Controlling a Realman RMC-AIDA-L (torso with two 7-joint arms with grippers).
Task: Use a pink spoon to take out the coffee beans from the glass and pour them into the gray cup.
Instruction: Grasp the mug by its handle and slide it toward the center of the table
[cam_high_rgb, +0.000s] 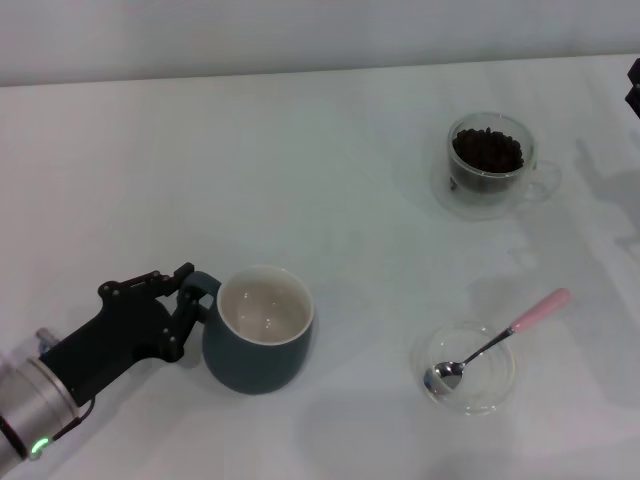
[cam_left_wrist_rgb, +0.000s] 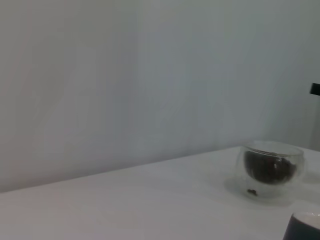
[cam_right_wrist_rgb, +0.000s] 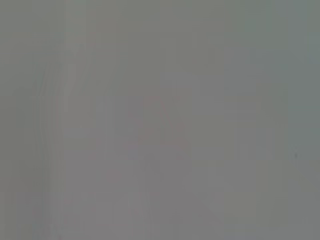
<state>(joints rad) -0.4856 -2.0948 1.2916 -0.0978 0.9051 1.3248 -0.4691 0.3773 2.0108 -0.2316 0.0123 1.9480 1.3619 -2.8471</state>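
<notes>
The gray cup stands upright at the front left, its cream inside bare. My left gripper is at the cup's left side, fingers closed on its loop handle. The glass with a heap of coffee beans stands at the back right. It also shows in the left wrist view, as does the cup's rim. The pink spoon rests with its metal bowl in a shallow clear dish and its pink handle pointing back right. Only a dark edge of my right gripper shows at the far right.
The white table runs back to a pale wall. The shallow dish stands at the front right, between the glass and the table's front. The right wrist view is a blank grey field.
</notes>
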